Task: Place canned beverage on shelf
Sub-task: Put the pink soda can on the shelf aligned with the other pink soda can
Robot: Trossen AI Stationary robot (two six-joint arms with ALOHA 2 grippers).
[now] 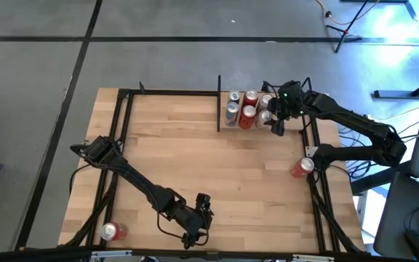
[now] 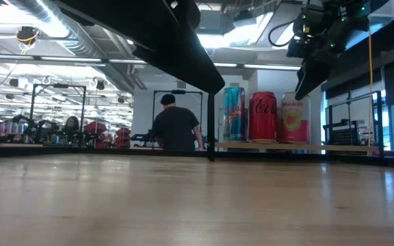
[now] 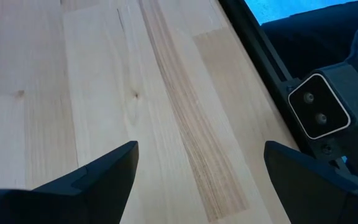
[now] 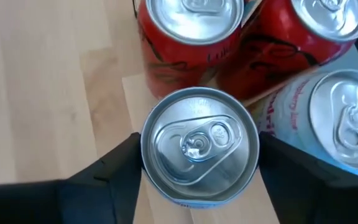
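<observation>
Several cans [image 1: 247, 109] stand together in the shelf [image 2: 340, 145] at the table's far right, just right of a black upright bar [image 1: 219, 102]. My right gripper [image 1: 276, 125] reaches down over their right end, its two fingers on either side of a silver-topped can [image 4: 199, 144]. That can stands beside two red cans [image 4: 229, 37] and a pink-and-white one [image 4: 347, 118]. In the low view the right gripper [image 2: 306, 85] hangs at can-top height. My left gripper [image 3: 197, 180] is open over bare wood near the table's front edge. My right gripper has the silver-topped can between its two fingers, one at each opposite side of the can wall [image 4: 143, 163], just below the rim. The fingers come from above, slanting down. The can stays upright; its lid hides its base and what it stands on.
A red can [image 1: 302, 168] stands by the right-hand frame rail near the right arm's base. Another can [image 1: 113, 231] stands at the table's near left corner. Black frame rails [image 1: 122, 131] run along the table's edges. People stand in the room behind the table [image 2: 175, 126].
</observation>
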